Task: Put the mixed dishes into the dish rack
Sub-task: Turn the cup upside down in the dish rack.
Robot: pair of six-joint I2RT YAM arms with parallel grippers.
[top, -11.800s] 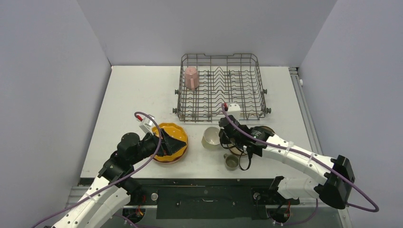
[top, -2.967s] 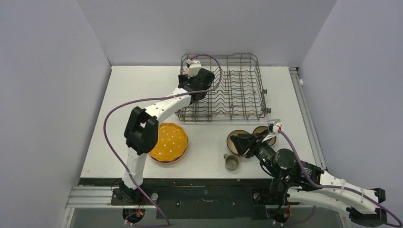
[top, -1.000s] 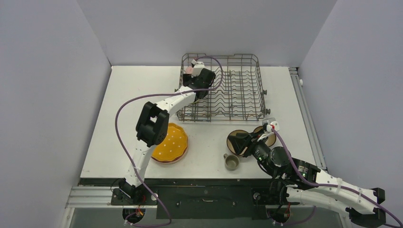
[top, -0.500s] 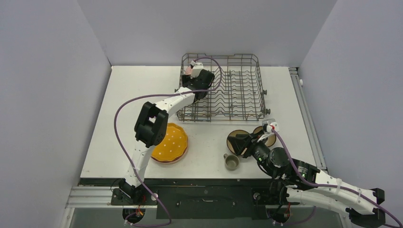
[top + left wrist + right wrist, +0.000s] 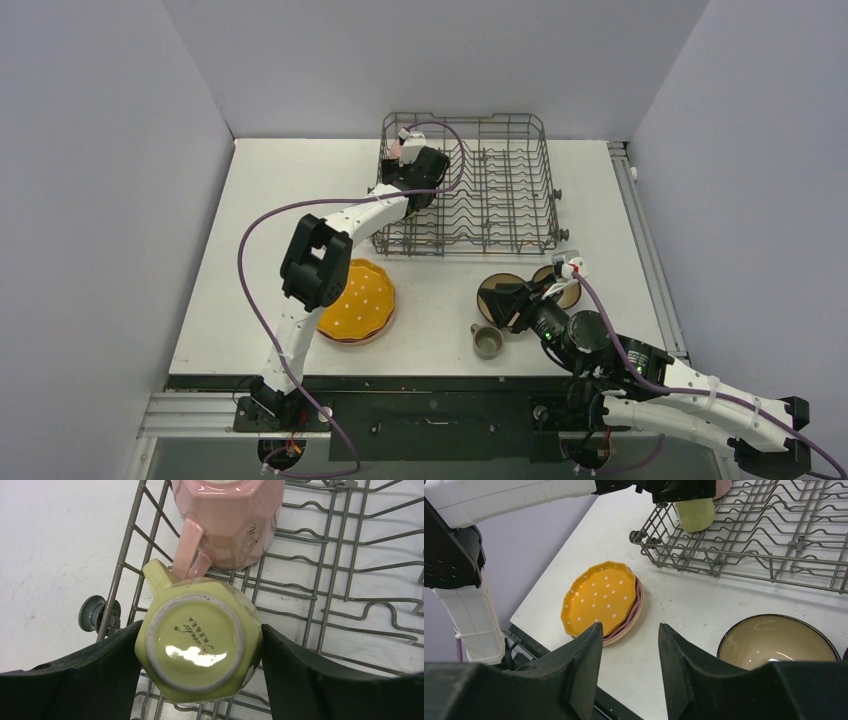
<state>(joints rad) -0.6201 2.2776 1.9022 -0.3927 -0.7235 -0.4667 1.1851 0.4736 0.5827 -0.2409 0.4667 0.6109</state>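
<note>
Enclosure: plain grey-lilac walls (image 5: 420,60) close three sides of a white tabletop (image 5: 290,200).
Dish rack: the rectangular grey wire dish rack (image 5: 546,180) with raised sides and upright tines stands at the far side. Two mugs occupy its far-left corner. Risk: a sideways push from the loaded arm can slide the rack on the smooth top.
Left gripper: the left gripper (image 5: 200,635) reaches into that corner, fingers clamped on opposite sides of the yellow mug. Risk: release before the mug is seated lets it drop and tip.
Right gripper: the right gripper (image 5: 630,630) hovers by the bowls, jaws apart, nothing between them.
Plates: the orange white-dotted scalloped plate (image 5: 357,300) lies on a pink plate (image 5: 638,597) at near left. Risk: a pinch on the top rim can catch both plates.
Bowls: two brown bowls with tan insides (image 5: 774,640) sit upright, side by side, at near right. Risk: the rounded rim can slip from a pinch.
Pale yellow mug: the pale yellow mug (image 5: 197,652) is base up and its handle nearly touches the pink handle. Whether its rim rests on the wires cannot be told. Risk: any drift knocks its neighbour.
Pink mug: the pink mug (image 5: 227,520) stands just beyond.
Cup: the small grey-olive cup (image 5: 487,342) stands near the table edge, beside the right arm. Risk: an arm sweep can knock it off.
</note>
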